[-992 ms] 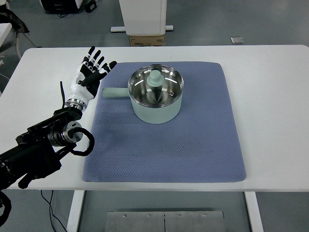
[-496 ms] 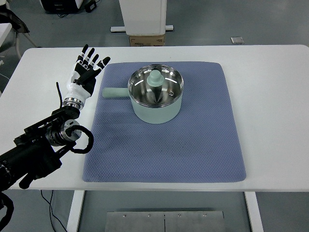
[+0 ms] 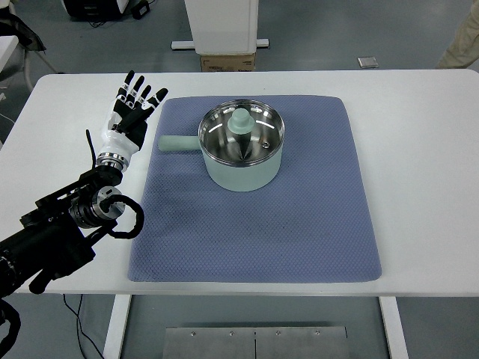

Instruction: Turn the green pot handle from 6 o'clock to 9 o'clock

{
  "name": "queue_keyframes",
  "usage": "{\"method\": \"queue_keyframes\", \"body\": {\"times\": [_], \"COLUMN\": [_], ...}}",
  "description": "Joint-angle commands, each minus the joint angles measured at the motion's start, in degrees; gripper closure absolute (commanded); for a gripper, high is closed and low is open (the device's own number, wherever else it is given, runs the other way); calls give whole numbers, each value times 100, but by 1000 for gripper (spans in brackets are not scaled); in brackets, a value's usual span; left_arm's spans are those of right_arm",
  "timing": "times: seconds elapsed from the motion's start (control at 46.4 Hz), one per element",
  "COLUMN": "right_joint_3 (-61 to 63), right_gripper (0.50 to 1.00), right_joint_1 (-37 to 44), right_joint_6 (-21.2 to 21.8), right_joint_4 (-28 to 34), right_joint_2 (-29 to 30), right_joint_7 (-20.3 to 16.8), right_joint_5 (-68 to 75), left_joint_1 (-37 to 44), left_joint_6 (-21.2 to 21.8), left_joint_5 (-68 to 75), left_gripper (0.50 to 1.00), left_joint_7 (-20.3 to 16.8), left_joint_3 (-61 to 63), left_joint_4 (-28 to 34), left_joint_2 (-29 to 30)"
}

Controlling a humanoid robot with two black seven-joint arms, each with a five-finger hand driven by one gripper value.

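- Your green pot [image 3: 242,153] sits on the blue mat [image 3: 254,224], toward the mat's 12 o'clock end, lid [image 3: 241,133] on.
- Its handle [image 3: 178,143] points to 9 o'clock.
- Your left hand [image 3: 129,118] is at the pot's 9 o'clock, over the white table [image 3: 419,149], apart from the handle tip, fingers spread, holding nothing.
- At 2 o'clock, a person's trouser leg [image 3: 464,37] shows at the frame edge.

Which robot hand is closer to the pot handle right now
Left. The left hand, fingers spread, sits just left of the pot handle, off the mat's edge. The right hand is not in view.
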Motion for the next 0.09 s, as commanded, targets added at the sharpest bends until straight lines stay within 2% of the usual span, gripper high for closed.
{"method": "queue_keyframes", "body": {"times": [0.0,0.065], "right_joint_3": [0,0], "right_gripper": [500,500], "right_joint_1": [-36,-45], "right_joint_6": [1,-8], "right_joint_4": [0,0], "right_joint_2": [0,0], "right_joint_7": [0,0], "right_joint_5": [0,0], "left_joint_1": [-9,-9], "left_joint_6": [1,1], "left_joint_5": [0,0], "left_gripper": [500,500], "left_joint_7": [0,0], "left_joint_3": [-2,-2], "left_joint_4": [-9,-9], "left_joint_2": [11,11]}}
